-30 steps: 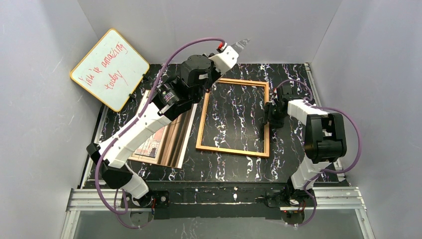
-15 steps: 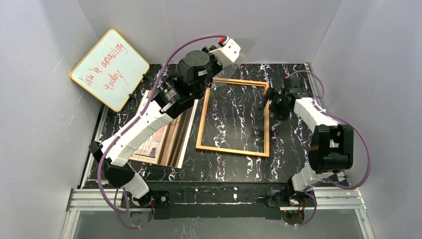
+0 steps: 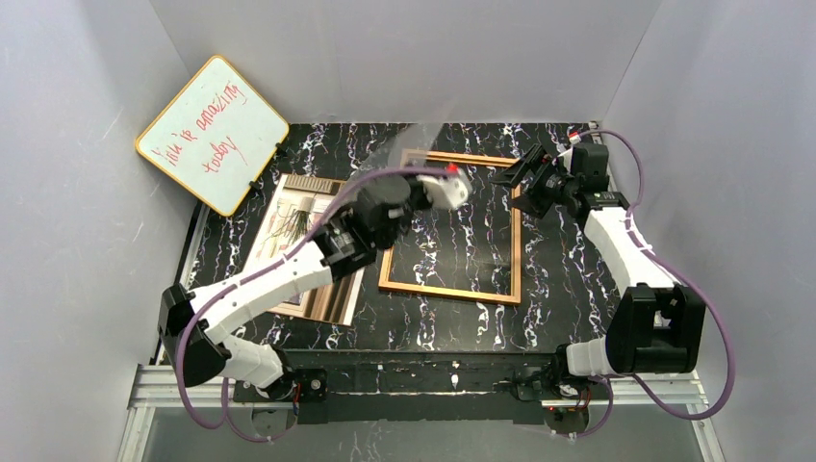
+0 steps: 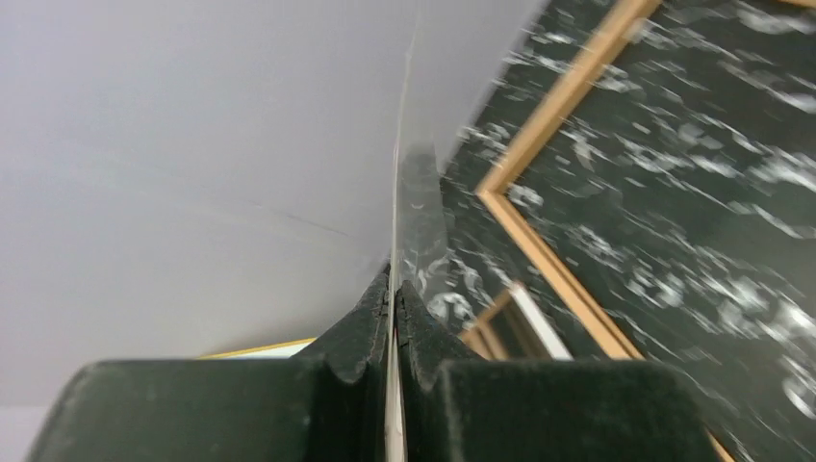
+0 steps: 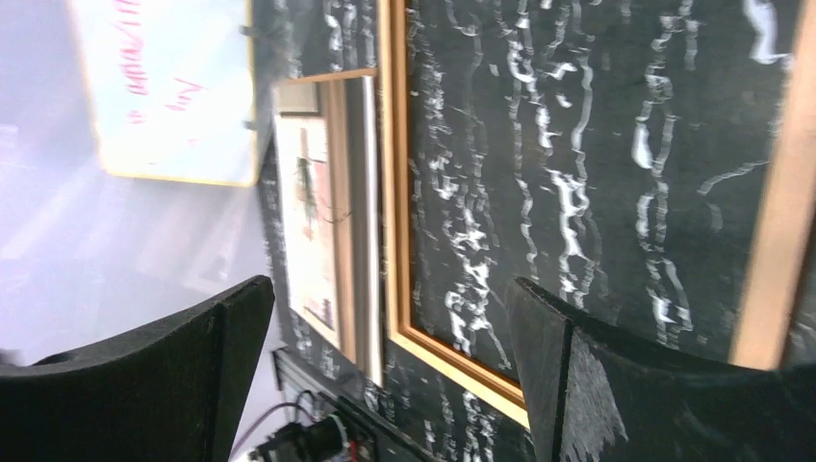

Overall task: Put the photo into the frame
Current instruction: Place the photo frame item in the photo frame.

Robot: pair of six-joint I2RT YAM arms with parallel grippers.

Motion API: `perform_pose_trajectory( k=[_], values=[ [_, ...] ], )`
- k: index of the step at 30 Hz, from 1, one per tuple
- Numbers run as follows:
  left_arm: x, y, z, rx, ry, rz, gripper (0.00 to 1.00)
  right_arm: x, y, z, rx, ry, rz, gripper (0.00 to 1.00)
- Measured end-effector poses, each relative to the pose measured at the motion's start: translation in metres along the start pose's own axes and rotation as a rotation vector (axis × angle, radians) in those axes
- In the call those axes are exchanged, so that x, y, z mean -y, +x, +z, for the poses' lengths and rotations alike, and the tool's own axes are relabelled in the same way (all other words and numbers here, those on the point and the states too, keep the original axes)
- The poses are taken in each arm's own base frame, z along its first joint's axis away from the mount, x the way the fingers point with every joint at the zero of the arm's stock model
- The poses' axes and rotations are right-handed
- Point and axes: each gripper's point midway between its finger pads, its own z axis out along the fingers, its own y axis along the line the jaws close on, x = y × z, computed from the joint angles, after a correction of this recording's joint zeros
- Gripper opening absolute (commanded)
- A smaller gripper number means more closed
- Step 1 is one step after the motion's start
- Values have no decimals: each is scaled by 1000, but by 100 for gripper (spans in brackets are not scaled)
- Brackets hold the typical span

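Observation:
The orange-brown frame (image 3: 516, 231) lies flat mid-table, and the marbled table surface shows through its opening. The photo (image 3: 293, 217) lies left of it, partly under my left arm; the right wrist view shows the photo (image 5: 313, 231) beside the frame (image 5: 393, 192). In the left wrist view my left gripper (image 4: 395, 294) is shut on a thin clear pane (image 4: 420, 212), seen edge-on above the frame's far left corner (image 4: 558, 96). My right gripper (image 3: 521, 179) hovers wide open and holding nothing over the frame's far right corner; its fingers (image 5: 226, 327) stand far apart.
A yellow-edged whiteboard (image 3: 212, 133) with red writing leans in the far left corner. Grey walls close in the table (image 3: 558, 279) on three sides. The arm bases stand on a metal rail (image 3: 423, 380) at the near edge.
My left arm swung down and nearer, bringing the pane lower over the frame's far left part. My right gripper opened wide and moved from the frame's right edge to its far right corner.

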Motion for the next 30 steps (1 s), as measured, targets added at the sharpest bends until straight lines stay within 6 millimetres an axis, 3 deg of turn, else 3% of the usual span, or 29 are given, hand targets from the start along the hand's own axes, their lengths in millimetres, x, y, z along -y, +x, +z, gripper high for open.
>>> perform_pose_trajectory(
  k=[3,6,11,16,22,30],
  values=[
    [63,15,-10,-9,135,56,0,-3,8,2,-4,-60,52,99],
    [120,29,-20,-28,275,75,0,12,27,10,-36,-74,148,99],
    [171,39,-22,-81,404,14,0,37,63,20,-96,-46,310,99],
    [214,60,-18,-167,496,-29,0,29,73,27,-117,-52,342,99],
    [244,70,-22,-228,577,-48,0,25,84,47,-155,-50,350,95],
    [244,58,-18,-223,574,-86,0,40,107,87,-227,54,328,81]
  ],
)
